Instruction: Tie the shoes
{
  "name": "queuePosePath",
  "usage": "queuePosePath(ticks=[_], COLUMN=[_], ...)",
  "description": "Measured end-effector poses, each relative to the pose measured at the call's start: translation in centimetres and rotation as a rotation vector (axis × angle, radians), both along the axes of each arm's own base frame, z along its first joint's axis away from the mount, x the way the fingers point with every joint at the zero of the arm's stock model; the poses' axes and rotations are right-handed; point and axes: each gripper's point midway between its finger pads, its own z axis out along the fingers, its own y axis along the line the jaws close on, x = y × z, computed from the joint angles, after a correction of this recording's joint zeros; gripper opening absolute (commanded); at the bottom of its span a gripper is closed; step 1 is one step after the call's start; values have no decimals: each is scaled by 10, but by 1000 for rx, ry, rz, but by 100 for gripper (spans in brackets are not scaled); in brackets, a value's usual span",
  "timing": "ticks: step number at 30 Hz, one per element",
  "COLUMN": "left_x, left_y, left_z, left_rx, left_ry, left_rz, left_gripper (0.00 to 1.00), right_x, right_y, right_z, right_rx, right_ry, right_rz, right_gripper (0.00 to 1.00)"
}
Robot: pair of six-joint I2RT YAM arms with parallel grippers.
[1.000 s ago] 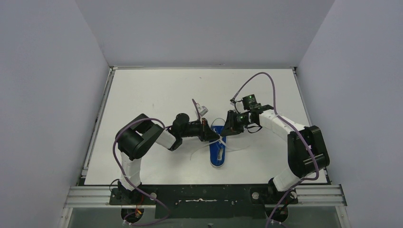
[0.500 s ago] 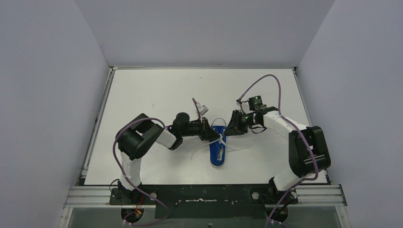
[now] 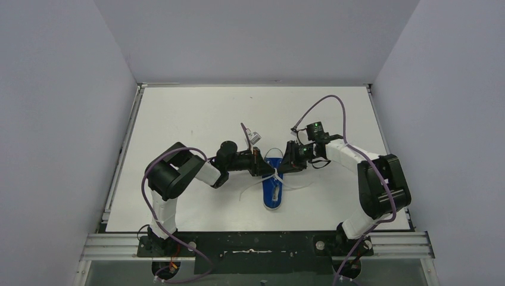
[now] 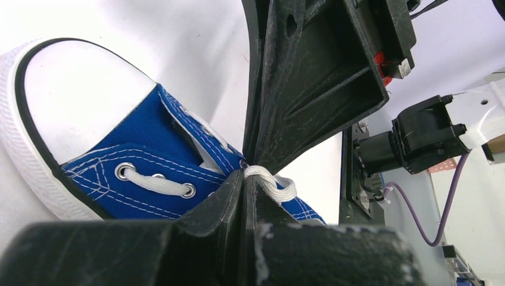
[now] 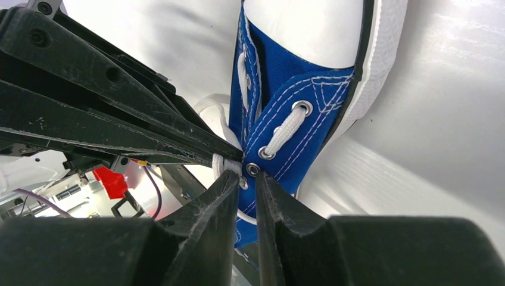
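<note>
White table (image 3: 196, 113), blue sneaker (image 3: 273, 186) near centre: left gripper (image 4: 245, 176) at its 9 o'clock pinches the lace (image 4: 271, 182), right gripper (image 5: 247, 176) at 3 o'clock, barely parted beside an eyelet (image 5: 252, 168); risk: crowded tips collide, lace slips free.

Left claw (image 4: 245, 176) pinched closed; right claw (image 5: 248, 179) slightly parted, tips nearly meeting.

One blue sneaker (image 3: 273, 190), one white lace (image 4: 271, 182), one white table (image 3: 190, 113), one left tool (image 3: 265, 171), one right tool (image 3: 284, 167).
</note>
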Motion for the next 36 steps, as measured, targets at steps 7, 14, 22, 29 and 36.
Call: queuePosePath(ticks=[7, 14, 22, 29, 36], left_x=[1, 1, 2, 4, 4], left_y=[1, 1, 0, -1, -1], left_z=[-1, -2, 0, 0, -1], left_rx=[1, -3, -19, -47, -52], left_ry=[2, 5, 16, 31, 38], left_rz=[3, 3, 7, 14, 11], left_gripper=[0, 0, 0, 0, 0], right_x=[1, 1, 2, 5, 4], right_y=[3, 8, 10, 13, 15], right_z=[1, 4, 4, 4, 2], right_rx=[17, 35, 42, 62, 77], right_ry=[-7, -3, -5, -3, 3], right_rz=[-2, -2, -7, -16, -3], right_gripper=[22, 23, 25, 29, 5])
